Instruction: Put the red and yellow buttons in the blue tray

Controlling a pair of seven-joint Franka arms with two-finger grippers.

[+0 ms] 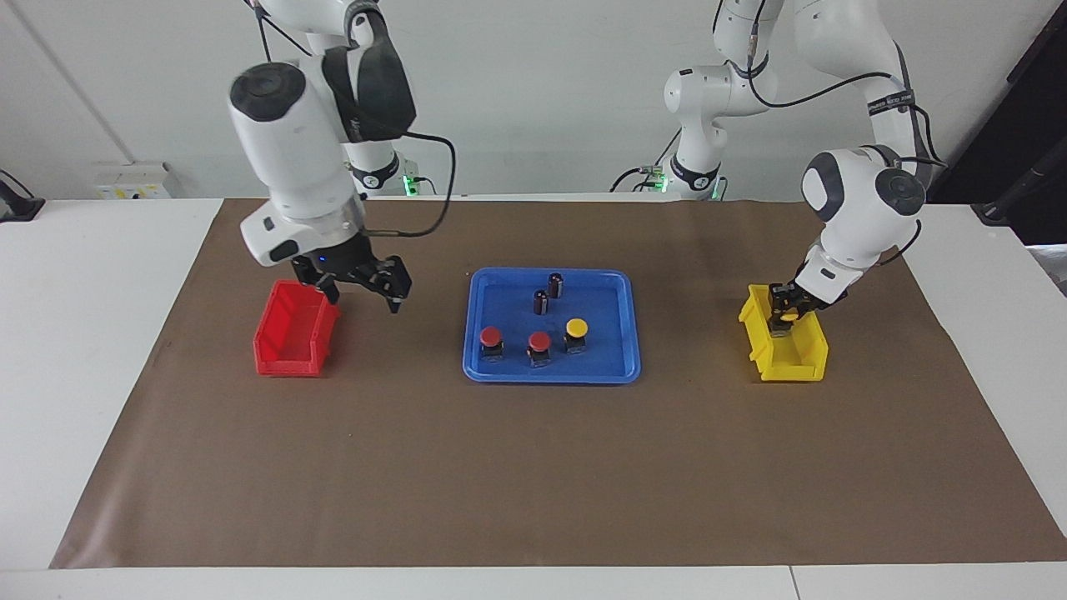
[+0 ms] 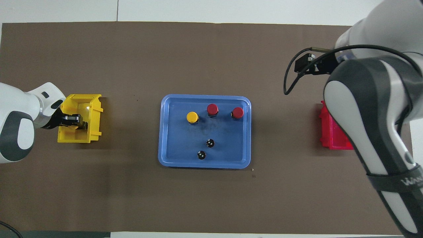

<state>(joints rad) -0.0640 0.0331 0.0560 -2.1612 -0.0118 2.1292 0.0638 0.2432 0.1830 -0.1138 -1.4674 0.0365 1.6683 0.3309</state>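
Note:
The blue tray (image 1: 550, 377) lies mid-table and also shows in the overhead view (image 2: 205, 165). In it stand two red buttons (image 1: 491, 337) (image 1: 539, 341) and one yellow button (image 1: 576, 327); overhead they show as red (image 2: 237, 112), red (image 2: 212, 108) and yellow (image 2: 192, 116). My left gripper (image 1: 785, 321) is down inside the yellow bin (image 1: 792, 360), shut on the second yellow button (image 1: 788, 317). My right gripper (image 1: 363, 302) is open and empty, raised beside the red bin (image 1: 288, 342) on the tray's side. The right arm hides it overhead.
Two dark capless cylinders (image 1: 555, 285) (image 1: 541, 302) stand in the tray's half nearer the robots. The red bin sits toward the right arm's end, the yellow bin (image 2: 94, 112) toward the left arm's end. A brown mat (image 1: 533, 467) covers the table.

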